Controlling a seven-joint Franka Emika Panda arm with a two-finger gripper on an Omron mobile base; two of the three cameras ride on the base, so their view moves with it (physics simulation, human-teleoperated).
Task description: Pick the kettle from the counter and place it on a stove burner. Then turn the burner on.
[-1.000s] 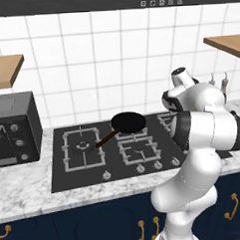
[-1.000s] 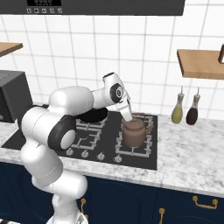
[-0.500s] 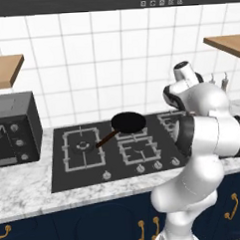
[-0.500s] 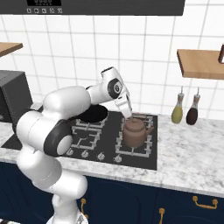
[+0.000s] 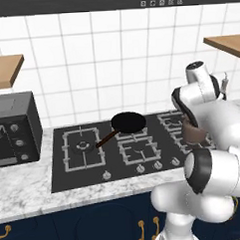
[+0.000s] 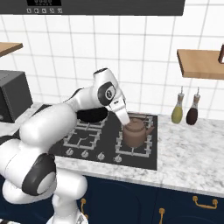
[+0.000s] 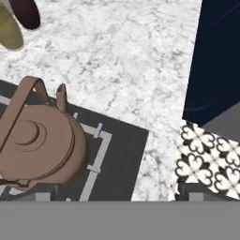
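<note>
Because the kettle (image 6: 134,134) sat squarely on the stove burner (image 6: 131,142) nearest the table (image 6: 188,151), the fingers (image 6: 124,119), just above its handle, seemingly stood released, holding nothing.

brownish-copper kettle (image 6: 134,132), black hob (image 5: 60,171), white-grey marbled counter (image 6: 188,153)

Copper kettle (image 6: 134,132) upright on front-right stove burner (image 6: 131,148)
</note>
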